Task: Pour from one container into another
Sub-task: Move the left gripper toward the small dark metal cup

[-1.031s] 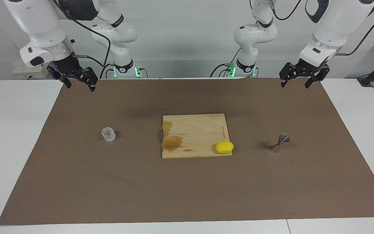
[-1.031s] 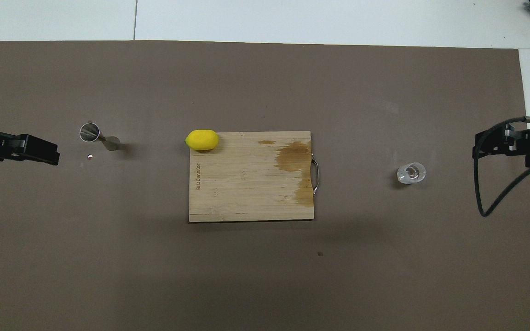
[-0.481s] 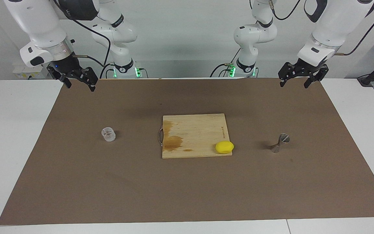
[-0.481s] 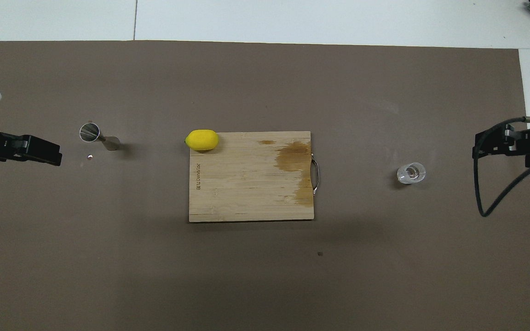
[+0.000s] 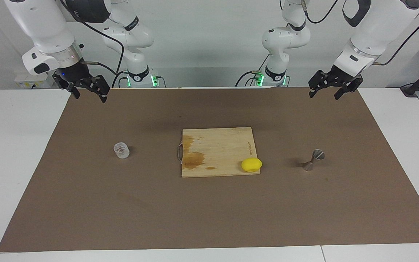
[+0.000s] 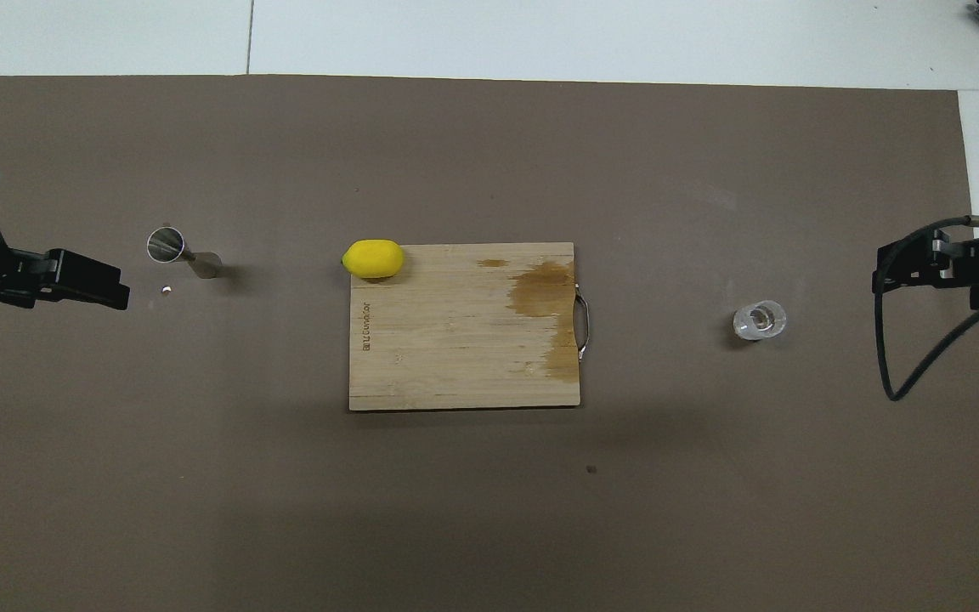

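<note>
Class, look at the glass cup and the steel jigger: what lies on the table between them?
The cutting board with the lemon on it lies between the glass cup and the jigger.

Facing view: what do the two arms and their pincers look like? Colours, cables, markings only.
Both arms are glossy white with rounded shells and black joint bands, standing on bases lit green. The right pincer and left pincer are black, skeletal link-type two-finger units on silver-grey wrist collars. Black cables loop along each arm to the wrist. The right wrist shows a small blue light. No legible lettering.
</note>
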Controlling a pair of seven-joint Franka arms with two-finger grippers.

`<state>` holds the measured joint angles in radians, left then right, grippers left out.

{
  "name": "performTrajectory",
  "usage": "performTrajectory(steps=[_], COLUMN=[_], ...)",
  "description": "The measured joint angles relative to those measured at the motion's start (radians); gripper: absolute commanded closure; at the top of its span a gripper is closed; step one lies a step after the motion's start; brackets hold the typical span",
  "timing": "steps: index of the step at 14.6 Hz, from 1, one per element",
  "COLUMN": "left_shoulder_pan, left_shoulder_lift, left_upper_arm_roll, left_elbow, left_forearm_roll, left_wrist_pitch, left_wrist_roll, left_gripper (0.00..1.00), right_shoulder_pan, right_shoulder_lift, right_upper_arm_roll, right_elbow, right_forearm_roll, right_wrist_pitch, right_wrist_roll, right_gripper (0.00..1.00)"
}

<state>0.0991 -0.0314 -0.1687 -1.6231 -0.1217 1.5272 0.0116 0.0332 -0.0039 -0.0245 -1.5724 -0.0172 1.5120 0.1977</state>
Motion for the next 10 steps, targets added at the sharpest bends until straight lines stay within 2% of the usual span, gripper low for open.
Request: performTrajectory(steps=[5,10], left_shoulder_pan=[0.078,0.143], left_shoulder_lift=[0.028,0.099], left_upper_arm_roll=[0.009,0.016], left_elbow=[-0.048,-0.102], left_forearm_roll=[-0.119,-0.329], left_wrist_pitch=[-0.007,0.021], left_wrist_roll=[-0.14,-0.591], left_gripper=[0.0,0.0], right_shoulder_pan=[0.0,0.0], right_shoulder_lift=[0.0,0.0], right_upper_arm_roll=[0.0,0.0], right_elbow=[0.0,-0.001], right_forearm_roll=[0.0,0.0], right_wrist_pitch=[0.0,0.0], right_wrist_roll=[0.0,0.0], right_gripper=[0.03,0.03])
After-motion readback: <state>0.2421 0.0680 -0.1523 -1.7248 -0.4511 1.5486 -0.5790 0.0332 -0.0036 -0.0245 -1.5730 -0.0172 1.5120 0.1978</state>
